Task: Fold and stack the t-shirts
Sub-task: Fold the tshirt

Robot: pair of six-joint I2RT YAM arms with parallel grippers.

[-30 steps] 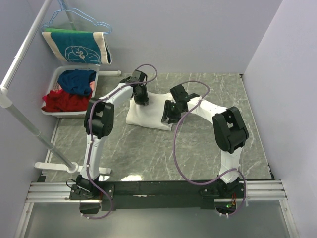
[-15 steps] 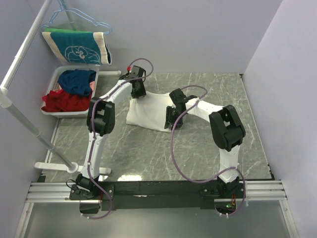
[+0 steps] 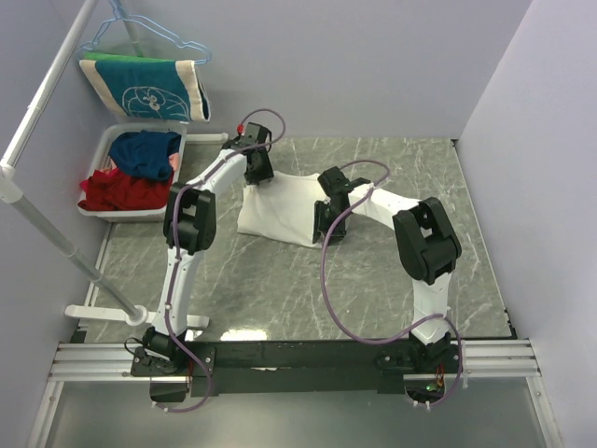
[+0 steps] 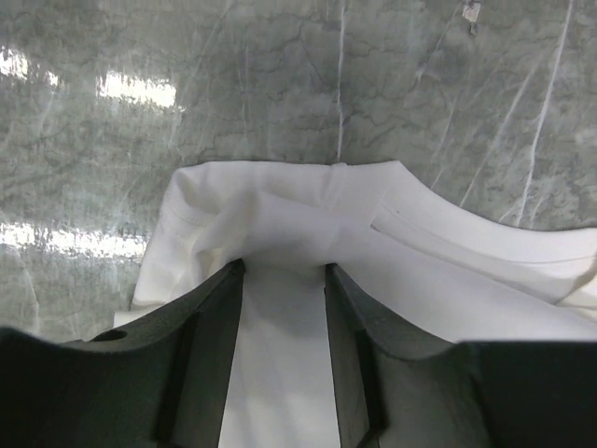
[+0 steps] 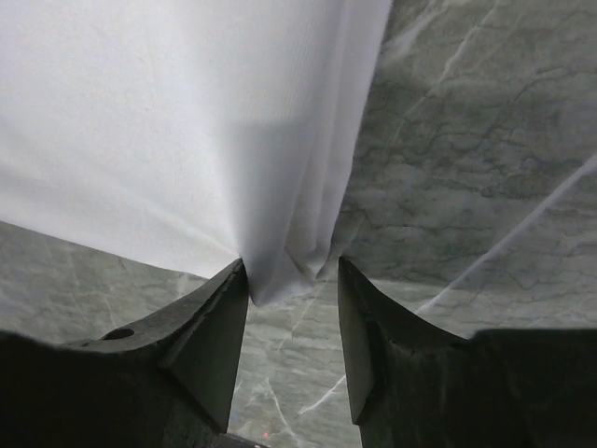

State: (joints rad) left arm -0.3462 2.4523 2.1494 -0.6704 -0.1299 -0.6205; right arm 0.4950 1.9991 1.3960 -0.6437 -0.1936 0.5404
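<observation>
The soft cream-white cloth t-shirt [image 3: 280,210] lies floppy and light on the grey marble table [image 3: 280,280]; corners are best to grab. The left gripper [image 4: 280,269] is open over it. I cannot tell if the right gripper [image 5: 292,266] squeezes its corner.

One white t-shirt [image 3: 280,210], one hung teal garment [image 3: 140,89], one bin [image 3: 104,143], one blue garment [image 3: 145,154], one red garment [image 3: 117,193].
</observation>
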